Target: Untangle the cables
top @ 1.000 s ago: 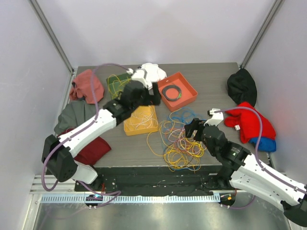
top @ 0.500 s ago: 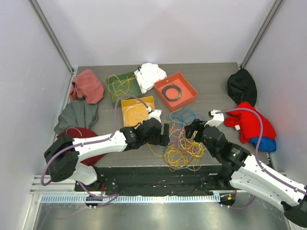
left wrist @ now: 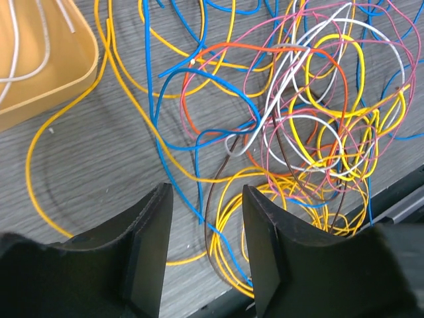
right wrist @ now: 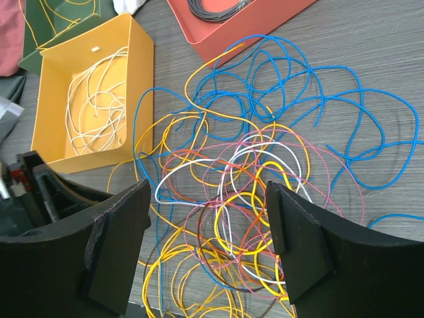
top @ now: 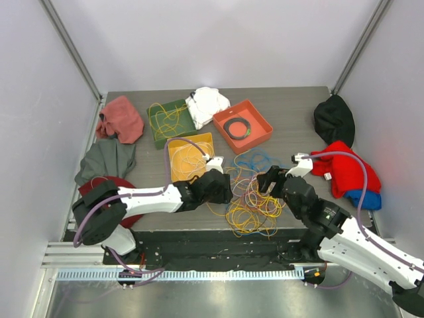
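The left hand [left wrist: 205,212] and right hand [right wrist: 207,212], both spread and empty, hover over the cables [top: 250,199] heaped on the grey surface [top: 298,109]; white walls [top: 218,40] enclose it.

You've got cables [right wrist: 252,179] in yellow, blue, pink, white, orange, plus one dark brown, on a grey wood-grain table [top: 291,106]. The yellow tray [right wrist: 144,99] has whitish wire [right wrist: 99,106], the orange-red tray [right wrist: 265,20] a black coil [right wrist: 215,10], and the green tray [top: 156,136] yellow wire [top: 162,114].

Grey wood-grain table [top: 298,106] between plain pale walls [top: 218,40], metal corner posts [top: 71,46].
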